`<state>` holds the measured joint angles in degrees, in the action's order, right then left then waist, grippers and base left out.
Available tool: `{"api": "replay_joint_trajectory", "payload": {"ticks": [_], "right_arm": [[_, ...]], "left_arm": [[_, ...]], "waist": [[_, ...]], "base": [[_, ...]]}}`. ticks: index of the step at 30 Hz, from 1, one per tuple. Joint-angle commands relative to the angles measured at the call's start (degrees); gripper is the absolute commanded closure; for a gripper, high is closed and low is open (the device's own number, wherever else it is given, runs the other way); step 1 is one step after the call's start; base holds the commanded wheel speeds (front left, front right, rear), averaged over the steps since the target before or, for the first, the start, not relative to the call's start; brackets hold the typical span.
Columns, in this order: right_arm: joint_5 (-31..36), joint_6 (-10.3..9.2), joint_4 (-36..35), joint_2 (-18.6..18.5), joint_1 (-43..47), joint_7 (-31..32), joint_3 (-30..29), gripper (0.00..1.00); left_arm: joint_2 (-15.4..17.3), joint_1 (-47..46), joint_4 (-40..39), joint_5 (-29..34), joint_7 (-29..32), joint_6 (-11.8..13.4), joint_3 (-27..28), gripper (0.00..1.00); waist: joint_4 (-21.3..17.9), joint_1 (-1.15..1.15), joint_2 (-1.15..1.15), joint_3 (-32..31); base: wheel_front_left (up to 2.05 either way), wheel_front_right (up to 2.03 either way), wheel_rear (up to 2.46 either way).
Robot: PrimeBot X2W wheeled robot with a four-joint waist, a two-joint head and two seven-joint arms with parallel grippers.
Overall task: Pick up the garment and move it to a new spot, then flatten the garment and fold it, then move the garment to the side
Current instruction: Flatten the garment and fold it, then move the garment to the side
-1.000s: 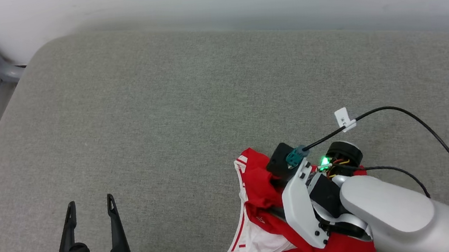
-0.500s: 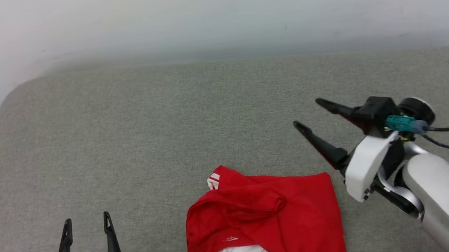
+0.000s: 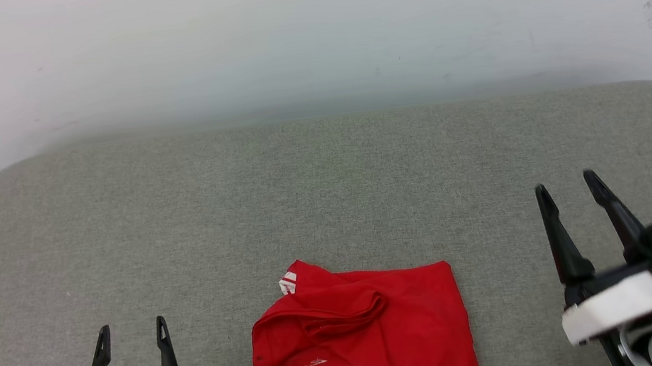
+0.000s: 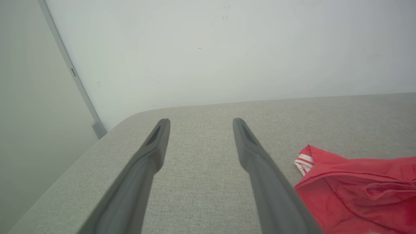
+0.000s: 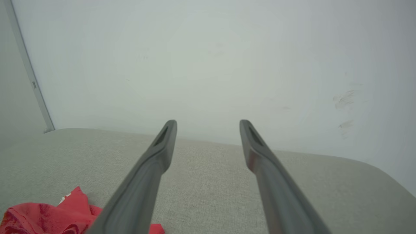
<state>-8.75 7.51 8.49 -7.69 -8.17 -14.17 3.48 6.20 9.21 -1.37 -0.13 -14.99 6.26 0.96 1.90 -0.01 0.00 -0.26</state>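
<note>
A: Grey padded surface (image 3: pixel 182 225): the garment (image 3: pixel 393 324) is lying crumpled at its near edge, released.
B: We are withdrawing the right gripper (image 3: pixel 564 181), jaws apart like those of the left gripper (image 3: pixel 132 324); flattening is coming.

The soft grey pad (image 3: pixel 182 225) is holding 1 thing: the red shirt (image 3: pixel 394 330), lying bunched up at 6 o'clock.

Red garment (image 3: pixel 375 332) lies crumpled on grey cushion (image 3: pixel 242 206); white sleeve and striped trim showing.
</note>
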Motion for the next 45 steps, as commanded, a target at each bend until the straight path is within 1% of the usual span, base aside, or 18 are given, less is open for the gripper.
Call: {"api": "replay_joint_trajectory", "payload": {"ticks": [1,5,8,14,24,32,34,36,37,38,40,41,42,45], "right_arm": [[0.6,-0.05,-2.0,1.5,3.3,-0.5,-1.8,0.0],[1.0,-0.05,-5.0,3.7,9.2,-0.9,-4.3,0.0],[0.3,-0.05,-6.2,4.5,12.7,-0.9,-5.2,0.0],[-1.1,-0.05,-6.0,4.9,16.5,-1.0,-4.2,0.0],[-1.3,-0.05,-5.4,4.9,15.9,-1.0,-3.7,0.0],[1.1,-0.05,-6.6,4.9,11.8,-0.8,-4.4,0.0],[1.4,-0.05,-7.1,4.0,9.4,0.1,-4.2,0.0],[0.4,-0.05,-7.9,1.5,4.4,2.8,-2.9,0.0],[0.4,-0.05,-7.9,1.5,4.4,2.8,-2.9,0.0],[-1.6,-0.05,-7.6,-0.6,0.5,6.0,-1.3,0.0],[-3.7,-0.05,-6.8,-3.2,-3.5,10.3,1.0,0.0],[-3.7,-0.05,-6.8,-3.2,-3.5,10.3,1.0,0.0],[-6.5,-0.05,-5.9,-5.4,-7.3,15.1,3.7,0.0],[-11.6,-0.05,-4.2,-8.5,-11.6,23.7,8.5,0.0]], "left_arm": [[0.2,0.8,-0.1,0.4,-0.3,0.2,0.0,0.0],[0.5,1.1,-0.2,0.5,-0.3,0.4,-0.1,0.0],[0.9,1.5,-0.1,0.5,-0.3,0.5,-0.1,0.0],[1.3,2.0,-0.1,0.5,-0.3,0.7,-0.4,0.0],[1.7,1.8,0.5,0.0,-0.3,0.8,-0.9,0.0],[1.8,1.7,0.7,-0.4,-0.3,0.8,-0.9,0.0],[1.8,1.6,0.8,-0.5,-0.3,0.8,-1.0,0.0],[1.8,1.3,0.9,-0.5,-0.3,0.7,-1.1,0.0],[1.8,1.3,0.9,-0.5,-0.3,0.7,-1.1,0.0],[1.9,1.1,1.0,-0.6,-0.3,0.7,-1.1,0.0],[1.9,0.9,1.0,-0.6,-0.3,0.7,-1.1,0.0],[1.9,0.9,1.0,-0.6,-0.3,0.7,-1.1,0.0],[1.9,0.7,1.1,-0.6,-0.3,0.6,-1.3,0.0],[1.8,0.1,1.0,-0.6,-0.3,0.6,-1.5,0.0]], "waist": [[-0.2,0.01,0.0,-0.2],[-0.4,0.01,0.0,-0.6],[-0.4,0.01,0.0,-0.8],[-0.4,0.01,0.0,-0.9],[0.0,0.01,0.0,-0.8],[0.5,0.01,0.0,-0.8],[0.7,0.01,0.0,-0.8],[1.1,0.01,0.0,-0.6],[1.1,0.01,0.0,-0.6],[1.2,0.01,0.0,-0.4],[1.4,0.01,0.0,-0.2],[1.4,0.01,0.0,-0.2],[1.8,0.01,0.0,0.2],[2.4,0.01,0.0,0.9]], "base": [[0.0,0.0,0.0],[0.0,0.0,0.0],[0.0,0.0,0.0],[0.0,0.0,0.0],[0.0,0.0,0.0],[0.0,0.0,0.0],[0.0,0.0,0.0],[0.0,0.0,0.0],[0.0,0.0,0.0],[0.0,0.0,0.0],[0.0,0.0,0.0],[0.0,0.0,0.0],[0.0,0.0,0.0],[0.0,0.0,0.0]]}}
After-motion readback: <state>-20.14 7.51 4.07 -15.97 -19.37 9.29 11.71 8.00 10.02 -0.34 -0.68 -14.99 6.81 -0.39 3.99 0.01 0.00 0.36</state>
